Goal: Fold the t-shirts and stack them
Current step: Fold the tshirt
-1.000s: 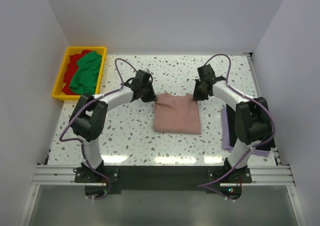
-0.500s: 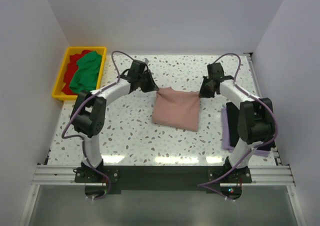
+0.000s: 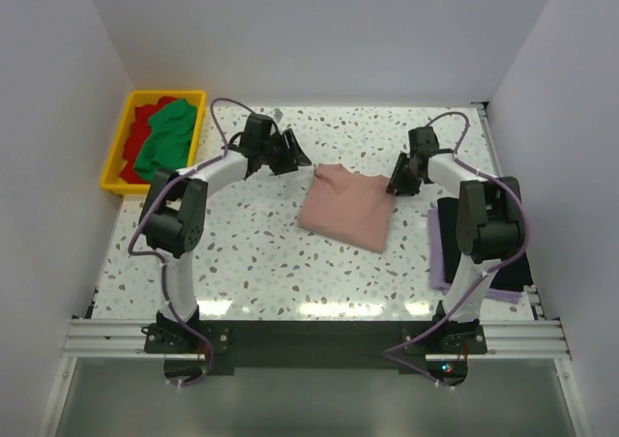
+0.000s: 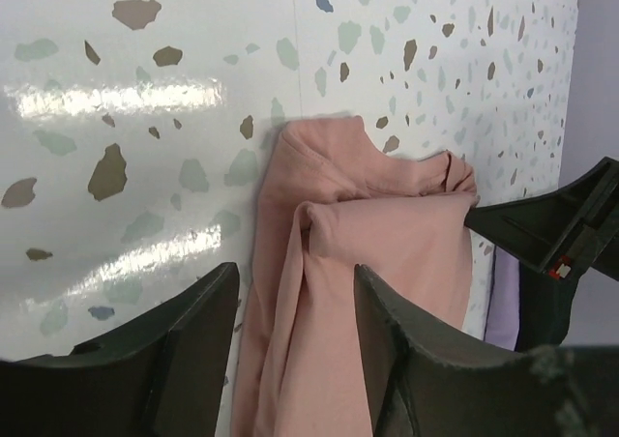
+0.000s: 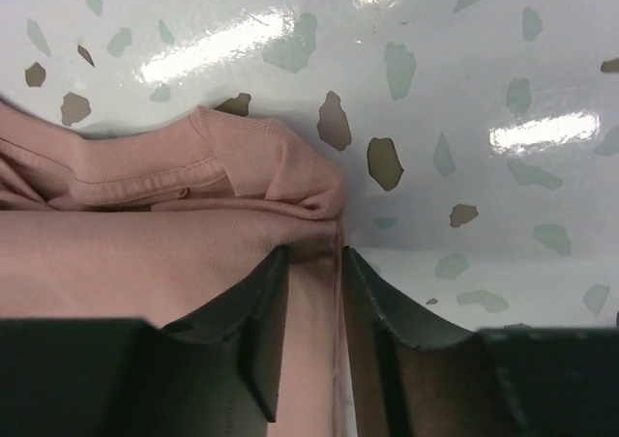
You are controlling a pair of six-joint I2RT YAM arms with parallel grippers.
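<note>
The folded dusty-pink cotton t-shirt (image 3: 345, 210) lies in the middle of the white speckled surface (image 3: 242, 253), a rough rectangle turned slightly askew, its ribbed collar end towards the far side. In the left wrist view we see the collar and a folded layer bunched beside it (image 4: 368, 263).

The left claw (image 3: 293, 153) hangs just off the shirt's far left corner, fingers spread wide; from its own camera the cloth runs down between them (image 4: 295, 273) without either pad pressing it.

The right claw (image 3: 395, 184) sits at the far right corner. Its fingers stand narrowly apart with the shirt's edge lying in the gap (image 5: 314, 258) (whether they pinch the cloth we cannot tell).

Further out, a yellow plastic bin (image 3: 114, 157) at the far left corner holds a crumpled green t-shirt (image 3: 166, 142) over a red t-shirt (image 3: 145, 120). At the right edge, partly hidden by the right arm, a lavender t-shirt (image 3: 440, 253) lies flat with a black t-shirt (image 3: 515, 273) on it.
</note>
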